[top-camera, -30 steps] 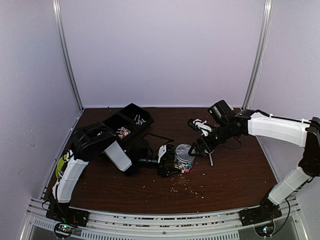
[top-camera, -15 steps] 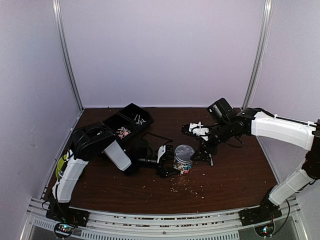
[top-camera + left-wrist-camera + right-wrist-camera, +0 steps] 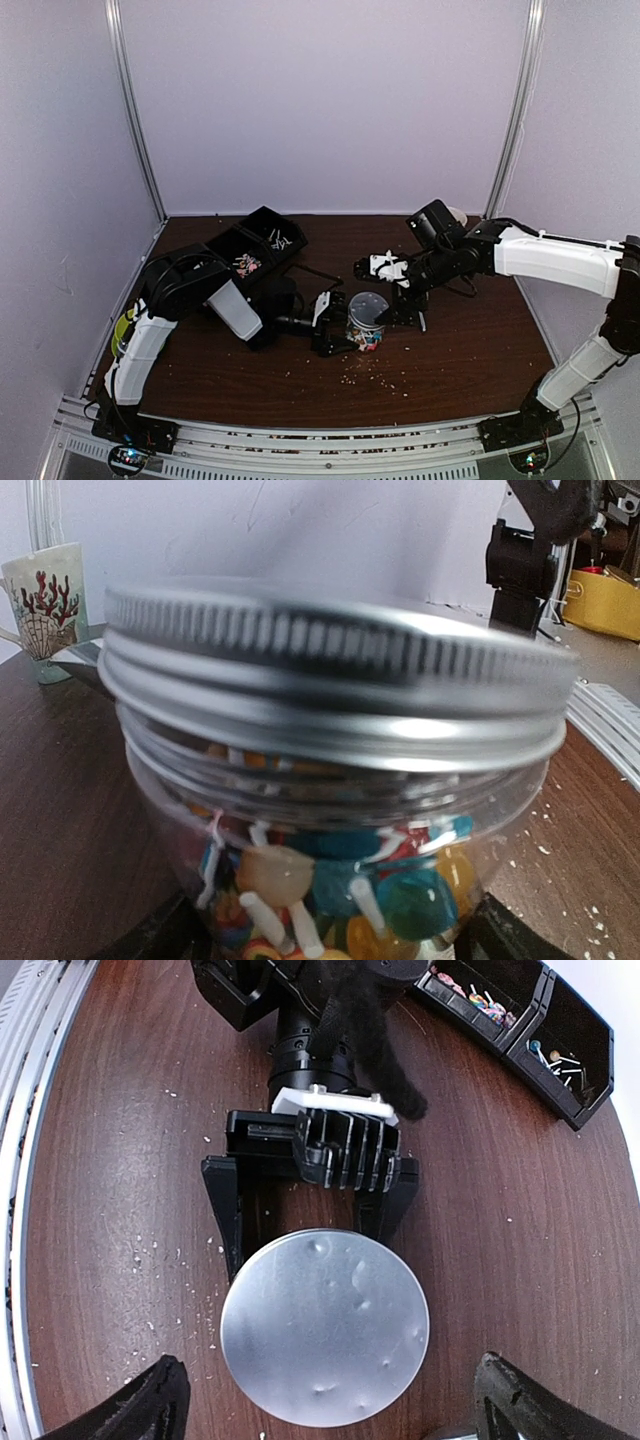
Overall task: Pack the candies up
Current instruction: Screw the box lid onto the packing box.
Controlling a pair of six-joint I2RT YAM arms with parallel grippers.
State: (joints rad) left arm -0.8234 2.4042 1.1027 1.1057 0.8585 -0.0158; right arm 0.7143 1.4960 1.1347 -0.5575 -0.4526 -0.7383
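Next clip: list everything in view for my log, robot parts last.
jar: one, clear, table centre
lid: one, silver metal, on the jar
candies: many, mixed colours, inside the jar; more in the bins
bins: at least two compartments, black, far left of table
crumbs: many, pale, scattered in front of the jar
mug: one, white with red coral print, beyond the jar
table: one, dark brown wood
left gripper: black, closed on the jar's sides
right gripper: black, open, above the lid
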